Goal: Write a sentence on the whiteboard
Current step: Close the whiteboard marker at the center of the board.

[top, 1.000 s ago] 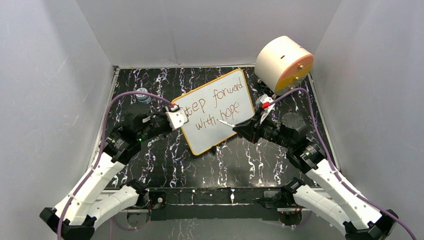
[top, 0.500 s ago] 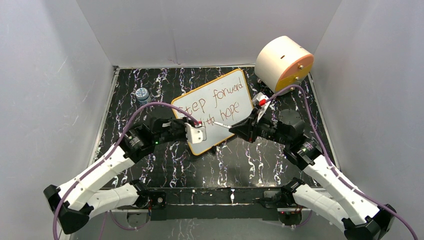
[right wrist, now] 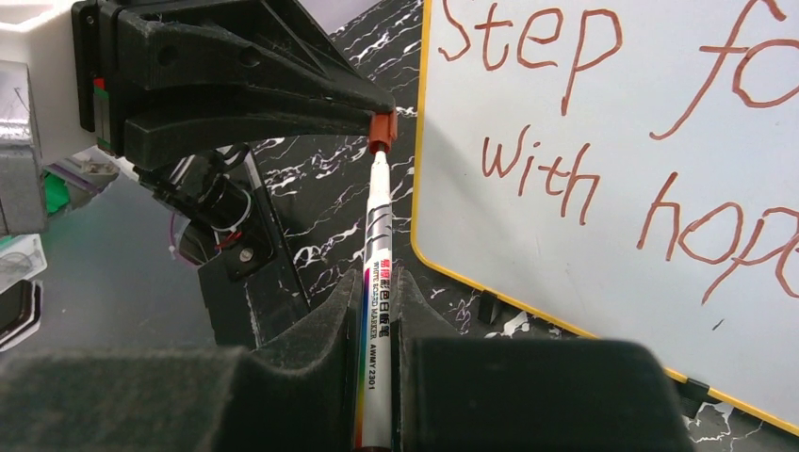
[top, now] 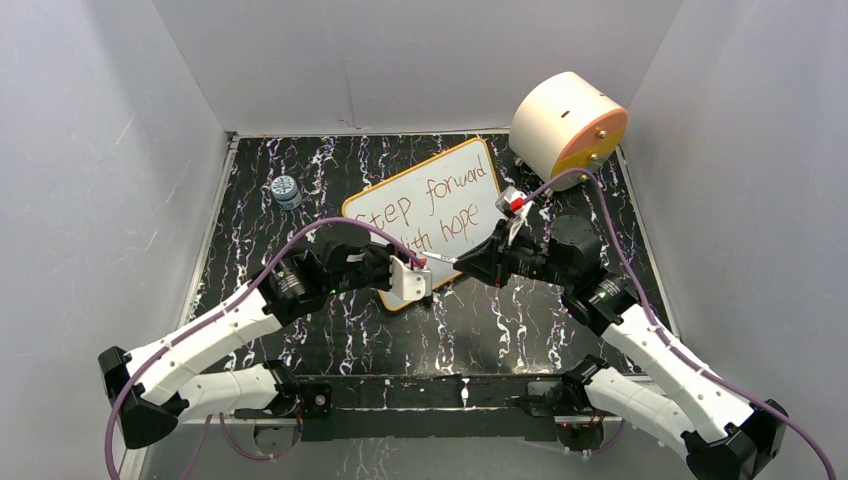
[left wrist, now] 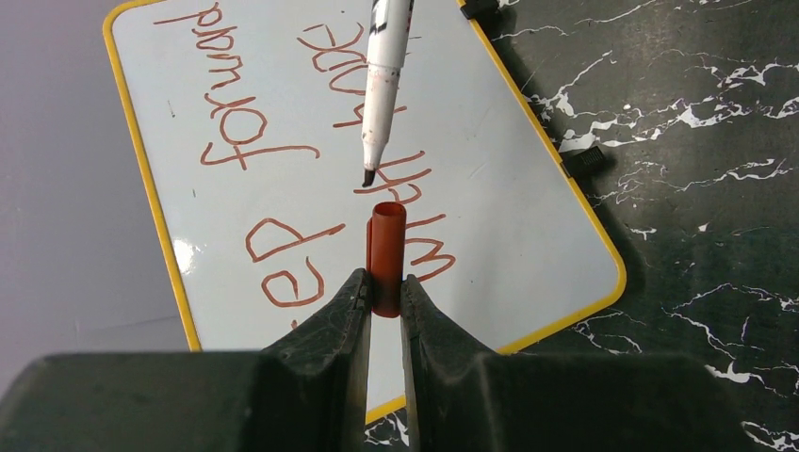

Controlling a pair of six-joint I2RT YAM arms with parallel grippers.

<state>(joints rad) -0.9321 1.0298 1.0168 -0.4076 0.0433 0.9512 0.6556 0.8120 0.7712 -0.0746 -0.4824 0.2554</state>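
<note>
Two hands are seen tip to tip above the near corner of the board [left wrist: 528,217]. A second ago the left hand [left wrist: 384,282] was held at the board's left edge; it has since been turned and moved a little closer to the marker. The right hand [right wrist: 377,292] has barely moved. The "S" of the first word, covered before, is now exposed.

The left hand's black wedge-shaped fingers are closed tight on a short red tubular cap [left wrist: 386,254], its open mouth turned toward the marker [right wrist: 377,235]. The right hand is clamped fully on that slim white marker, which is banded with rainbow print. The marker's dark tip is placed right at the cap's mouth; whether the two touch cannot be told.

The board is laid flat and askew on the glossy black, white-veined tabletop [top: 330,170]. It is smooth and white, with rounded corners, a thin yellow frame and small black clips. The sentence [top: 437,212], "Step forward with hope", is written on it in two reddish-brown lines.

A small round blue jar [top: 286,190] is set far left. A matte peach drum [top: 565,125] with an orange face is lodged in the far right corner.
</note>
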